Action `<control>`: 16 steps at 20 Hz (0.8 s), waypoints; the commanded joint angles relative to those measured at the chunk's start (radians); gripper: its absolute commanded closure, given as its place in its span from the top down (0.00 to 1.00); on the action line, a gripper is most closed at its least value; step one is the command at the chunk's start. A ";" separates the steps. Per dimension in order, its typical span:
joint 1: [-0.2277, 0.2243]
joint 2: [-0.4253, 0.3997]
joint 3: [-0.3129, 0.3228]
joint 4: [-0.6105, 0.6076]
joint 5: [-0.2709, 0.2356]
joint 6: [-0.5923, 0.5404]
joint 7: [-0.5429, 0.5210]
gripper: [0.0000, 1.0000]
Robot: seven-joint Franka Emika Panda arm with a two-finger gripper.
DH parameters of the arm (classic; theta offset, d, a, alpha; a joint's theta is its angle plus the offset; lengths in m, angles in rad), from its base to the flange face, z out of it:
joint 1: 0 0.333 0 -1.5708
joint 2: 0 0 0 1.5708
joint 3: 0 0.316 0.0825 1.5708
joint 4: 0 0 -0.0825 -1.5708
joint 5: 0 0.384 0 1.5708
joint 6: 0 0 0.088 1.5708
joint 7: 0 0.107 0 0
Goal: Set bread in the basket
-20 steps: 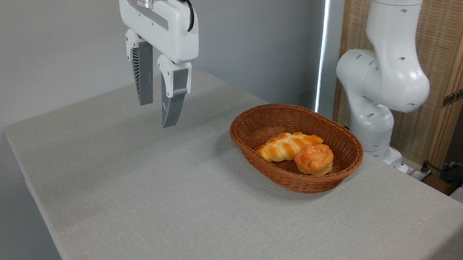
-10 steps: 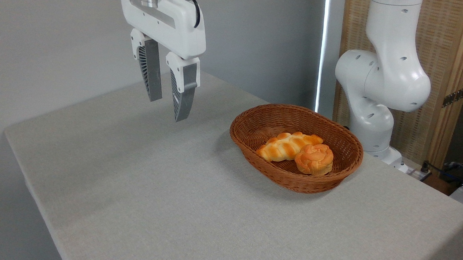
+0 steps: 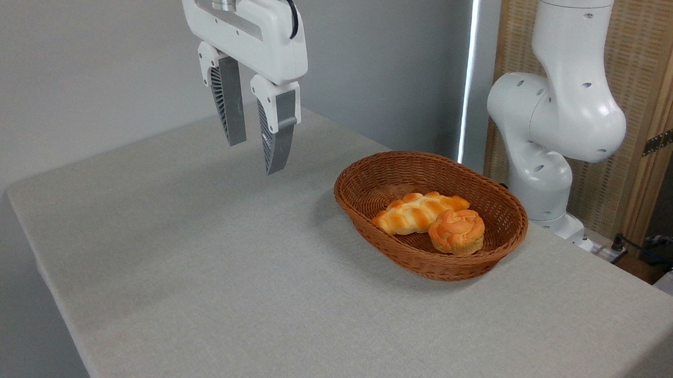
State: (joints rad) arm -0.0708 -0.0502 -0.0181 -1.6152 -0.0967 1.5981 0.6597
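While my gripper (image 3: 255,158) hangs empty, fingers wide apart, above the table's (image 3: 203,274) far edge, the bread (image 3: 457,231) lies in the basket (image 3: 372,173).

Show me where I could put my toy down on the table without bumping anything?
The grey cloth-covered table is bare in front and left of the oval brown wicker basket. The basket is crowded: the small round orange bun touches the pale braided loaf. The open pincer hangs above the back left.
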 commanded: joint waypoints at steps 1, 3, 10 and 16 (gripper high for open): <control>0.002 0.007 0.003 0.026 0.044 -0.032 -0.014 1.00; 0.002 0.007 0.001 0.026 0.066 -0.032 -0.011 1.00; 0.000 0.007 0.001 0.026 0.068 -0.032 -0.002 1.00; 0.000 0.007 0.001 0.026 0.066 -0.032 0.000 1.00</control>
State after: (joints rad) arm -0.0704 -0.0502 -0.0177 -1.6126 -0.0401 1.5953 0.6598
